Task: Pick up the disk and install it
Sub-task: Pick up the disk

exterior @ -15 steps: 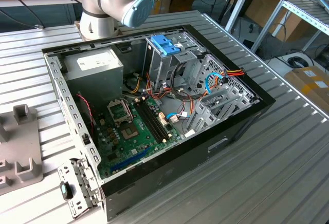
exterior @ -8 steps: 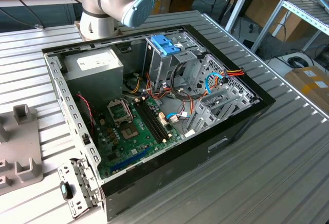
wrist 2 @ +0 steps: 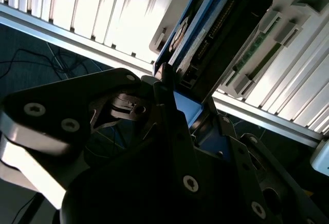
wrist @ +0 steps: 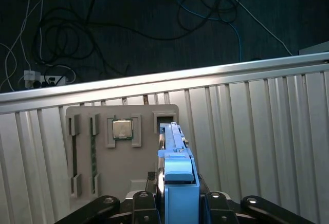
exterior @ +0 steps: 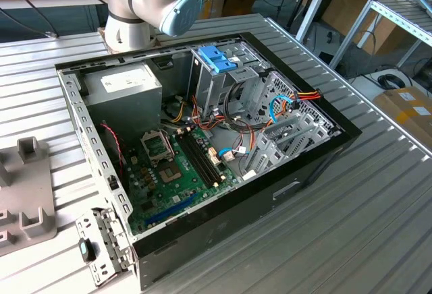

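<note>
Here the jaws look clenched on the blue frame of the disk, which hangs clear above the grey holder on the worktop. We should carry it to the computer's drive cage next.

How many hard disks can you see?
1. The disk hangs in the jaws above the grey holder, in the first wrist view. More may hide inside the computer's drive cage in the exterior view.
</note>
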{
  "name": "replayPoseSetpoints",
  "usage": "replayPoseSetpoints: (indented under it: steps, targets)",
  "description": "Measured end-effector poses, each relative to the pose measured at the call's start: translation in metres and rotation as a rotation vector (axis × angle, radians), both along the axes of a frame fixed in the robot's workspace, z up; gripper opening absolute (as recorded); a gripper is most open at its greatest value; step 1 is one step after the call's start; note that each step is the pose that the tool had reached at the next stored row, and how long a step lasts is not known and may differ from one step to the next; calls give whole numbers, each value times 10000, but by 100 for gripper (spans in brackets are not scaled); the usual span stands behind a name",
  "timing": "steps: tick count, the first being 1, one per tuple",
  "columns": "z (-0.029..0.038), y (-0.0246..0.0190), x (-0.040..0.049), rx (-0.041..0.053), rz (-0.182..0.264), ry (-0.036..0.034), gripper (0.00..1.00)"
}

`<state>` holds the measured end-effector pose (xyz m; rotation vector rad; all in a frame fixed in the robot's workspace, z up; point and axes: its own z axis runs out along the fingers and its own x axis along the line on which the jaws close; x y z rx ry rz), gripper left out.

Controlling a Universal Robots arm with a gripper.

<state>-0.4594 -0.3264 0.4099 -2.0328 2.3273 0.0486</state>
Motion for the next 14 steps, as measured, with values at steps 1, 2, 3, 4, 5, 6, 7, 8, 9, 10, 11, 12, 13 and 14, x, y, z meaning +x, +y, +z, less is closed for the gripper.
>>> replayPoseSetpoints:
  steps: [1, 2, 3, 4, 5, 6, 7, 8, 9, 10, 11, 12, 13, 14]
  targets:
    - [8, 0, 0, 0, 0, 1, 37]
    - [14, 0, 0, 0, 0, 0, 37]
    - [19, 0, 0, 0, 0, 0, 37]
    - [26, 0, 0, 0, 0, 1, 37]
    - [30, 0, 0, 0, 0, 0, 37]
    - [35, 0, 0, 0, 0, 1, 37]
    - [45, 0, 0, 0, 0, 0, 37]
    - [56, 0, 0, 0, 0, 1, 37]
    - [61, 0, 0, 0, 0, 0, 37]
    - [66, 0, 0, 0, 0, 0, 37]
    - [72, 0, 0, 1, 0, 0, 37]
    - [77, 0, 0, 0, 0, 1, 37]
    - [84, 0, 0, 0, 0, 0, 37]
    - [89, 0, 0, 0, 0, 0, 37]
